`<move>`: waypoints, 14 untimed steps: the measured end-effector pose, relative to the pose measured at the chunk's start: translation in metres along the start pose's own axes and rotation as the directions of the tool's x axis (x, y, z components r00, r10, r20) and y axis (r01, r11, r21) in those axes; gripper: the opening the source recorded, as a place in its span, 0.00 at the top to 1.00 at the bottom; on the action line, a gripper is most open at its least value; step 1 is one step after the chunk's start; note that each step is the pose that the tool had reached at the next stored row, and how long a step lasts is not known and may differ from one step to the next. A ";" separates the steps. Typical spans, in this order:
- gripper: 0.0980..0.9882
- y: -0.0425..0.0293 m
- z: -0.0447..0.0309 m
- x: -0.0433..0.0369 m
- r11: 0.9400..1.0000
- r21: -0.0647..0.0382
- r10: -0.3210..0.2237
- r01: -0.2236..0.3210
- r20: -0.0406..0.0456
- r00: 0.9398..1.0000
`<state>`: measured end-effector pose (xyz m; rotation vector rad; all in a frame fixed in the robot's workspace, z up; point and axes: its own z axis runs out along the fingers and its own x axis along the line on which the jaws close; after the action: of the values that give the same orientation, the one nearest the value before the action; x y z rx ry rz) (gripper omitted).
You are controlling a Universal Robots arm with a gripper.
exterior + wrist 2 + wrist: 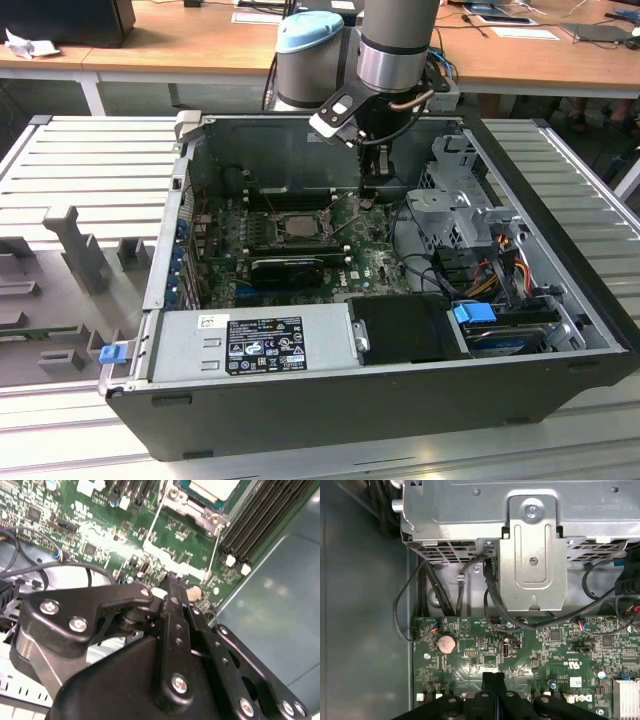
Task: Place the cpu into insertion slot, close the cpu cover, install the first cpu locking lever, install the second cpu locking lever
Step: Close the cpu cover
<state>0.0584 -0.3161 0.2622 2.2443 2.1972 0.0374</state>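
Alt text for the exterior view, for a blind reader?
A robot arm reaches down into an open computer case, its hand low over the green motherboard, just to the exterior view's right of the insertion slot. The case lies on a ribbed metal table.

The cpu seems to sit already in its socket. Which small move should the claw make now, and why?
Probably ease the shut black claw toward the nearer thin silver lever rod to press it down. The pale square cpu lies under the grey metal frame cover, and both rods beside it seem to stand free, unlatched.
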 end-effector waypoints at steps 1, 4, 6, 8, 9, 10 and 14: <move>0.99 0.0003 0.0018 0.0000 1.000 0.000 0.000 0.000 0.000 1.000; 0.99 0.0053 0.0090 0.0000 1.000 0.000 0.000 0.000 0.000 1.000; 0.99 0.0058 0.0117 -0.0001 1.000 0.000 0.000 0.000 0.000 1.000; 0.99 0.0065 0.0118 0.0000 1.000 0.000 0.000 0.000 0.000 1.000; 0.99 0.0073 0.0119 0.0000 1.000 0.000 0.000 0.000 0.000 1.000; 0.99 0.0087 0.0117 0.0000 1.000 0.000 0.000 0.000 0.000 1.000; 0.99 0.0114 0.0194 -0.0010 1.000 0.003 -0.002 0.002 0.000 1.000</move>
<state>0.0701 -0.3170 0.2430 2.2441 2.2004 0.0343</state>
